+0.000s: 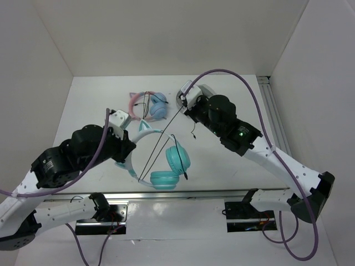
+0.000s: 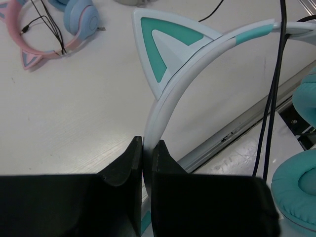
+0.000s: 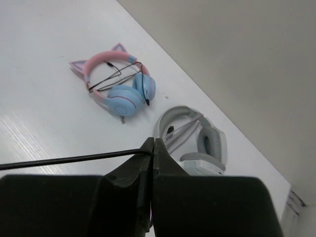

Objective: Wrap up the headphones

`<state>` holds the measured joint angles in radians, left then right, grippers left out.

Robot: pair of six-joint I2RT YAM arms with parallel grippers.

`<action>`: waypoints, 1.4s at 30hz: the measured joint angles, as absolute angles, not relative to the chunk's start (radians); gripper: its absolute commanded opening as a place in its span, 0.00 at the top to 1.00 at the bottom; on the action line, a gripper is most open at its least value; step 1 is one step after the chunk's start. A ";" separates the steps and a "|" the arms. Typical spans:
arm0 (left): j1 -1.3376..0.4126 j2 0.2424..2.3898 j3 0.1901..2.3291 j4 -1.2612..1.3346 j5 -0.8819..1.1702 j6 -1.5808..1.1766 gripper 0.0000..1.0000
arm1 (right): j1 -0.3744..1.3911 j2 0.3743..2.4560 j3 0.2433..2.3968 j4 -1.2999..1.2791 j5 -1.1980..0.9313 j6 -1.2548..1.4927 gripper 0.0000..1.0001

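Note:
The teal headphones (image 1: 169, 166) with a pale cat-ear headband (image 2: 197, 54) are at the table's near middle, earcups short of the front edge. My left gripper (image 2: 147, 148) is shut on the headband below a cat ear; in the top view it (image 1: 126, 152) is at the headband's left side. The thin black cable (image 1: 166, 138) runs taut from the headphones up to my right gripper (image 1: 186, 105). My right gripper (image 3: 153, 145) is shut on the cable (image 3: 64, 160), held above the table. A loose cable end hangs near it (image 1: 194, 133).
Pink-and-blue cat-ear headphones (image 1: 148, 104) lie at the back middle, also in the right wrist view (image 3: 116, 81). Grey-and-white headphones (image 3: 197, 136) lie under my right gripper. A metal rail (image 1: 177, 194) runs along the front edge. White walls enclose the table.

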<state>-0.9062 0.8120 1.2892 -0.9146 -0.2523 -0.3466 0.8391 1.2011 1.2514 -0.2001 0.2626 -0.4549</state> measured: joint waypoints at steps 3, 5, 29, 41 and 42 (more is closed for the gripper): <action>-0.906 0.827 1.349 -0.950 -0.293 -0.347 1.00 | 0.764 1.201 1.240 -0.175 0.109 -0.401 0.97; -0.906 0.844 1.391 -0.969 -0.319 -0.352 1.00 | 0.723 1.199 1.214 -0.129 0.015 -0.359 0.94; -0.913 0.929 1.541 -0.827 -0.559 -0.605 1.00 | 0.711 1.568 0.580 1.085 -0.560 0.374 0.85; -0.913 0.963 1.603 -0.778 -0.621 -0.636 1.00 | 0.755 1.636 0.548 1.228 -0.516 0.413 0.93; -0.913 0.963 1.603 -0.778 -0.631 -0.637 1.00 | 0.755 1.637 0.548 1.231 -0.513 0.414 0.93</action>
